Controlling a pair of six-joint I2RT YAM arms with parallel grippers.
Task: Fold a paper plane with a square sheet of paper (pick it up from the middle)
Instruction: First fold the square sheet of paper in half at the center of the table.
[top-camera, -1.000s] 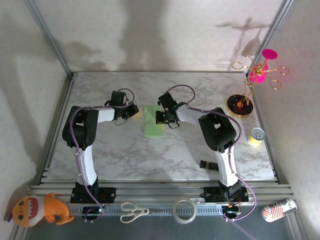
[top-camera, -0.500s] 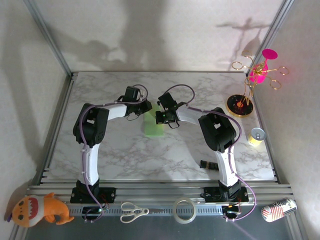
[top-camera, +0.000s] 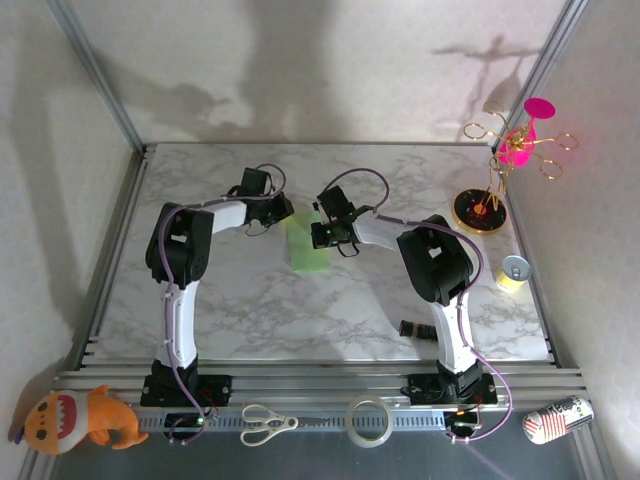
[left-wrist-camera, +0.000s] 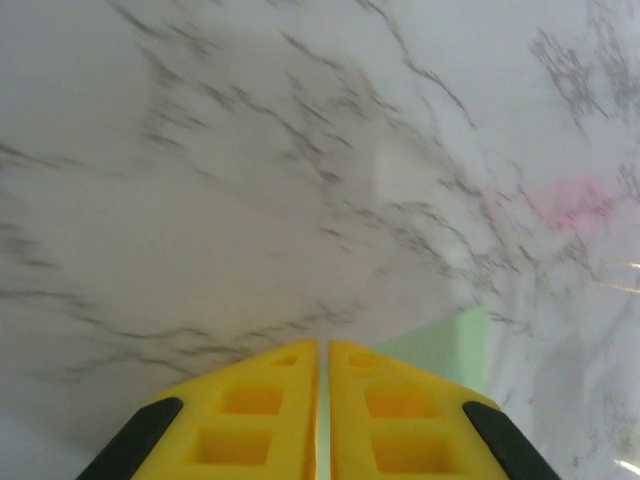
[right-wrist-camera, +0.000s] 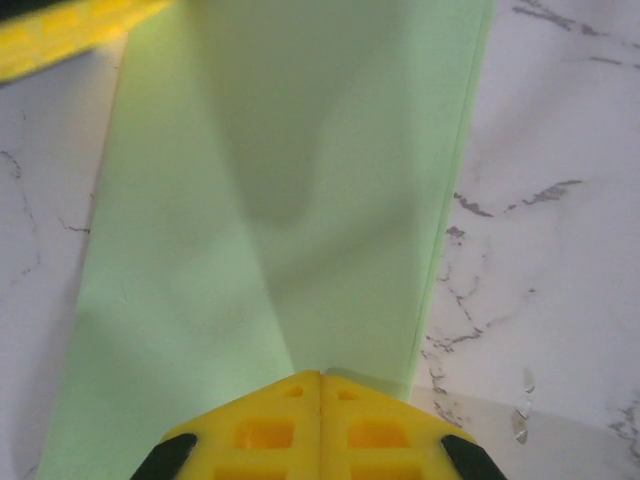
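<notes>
The right gripper's fingers (right-wrist-camera: 265, 438) are pressed flat together with no gap, their tips at the near edge of the green paper (right-wrist-camera: 280, 200). The left gripper's fingers (left-wrist-camera: 255, 405) are together too, with only a hairline slit between them, and a corner of the paper (left-wrist-camera: 450, 345) shows just beside their right side.

From above, a plush toy (top-camera: 75, 420), scissors (top-camera: 267, 423), a roll of tape (top-camera: 368, 420) and a can on its side (top-camera: 557, 418) lie along the near rail by the arm bases. Further in, on the marble table (top-camera: 250, 310), a small black object (top-camera: 417, 328) sits beside the right arm, and an upright can (top-camera: 513, 270) stands near the right edge.

In the middle of the table the paper (top-camera: 308, 250) lies flat as a long narrow strip. Its right edge shows doubled layers in the right wrist view. The right gripper (top-camera: 316, 237) is at its right side and the left gripper (top-camera: 284, 209) at its far left corner.

Beyond, at the far right corner, stands a gold wire stand with a pink top (top-camera: 505, 160).
</notes>
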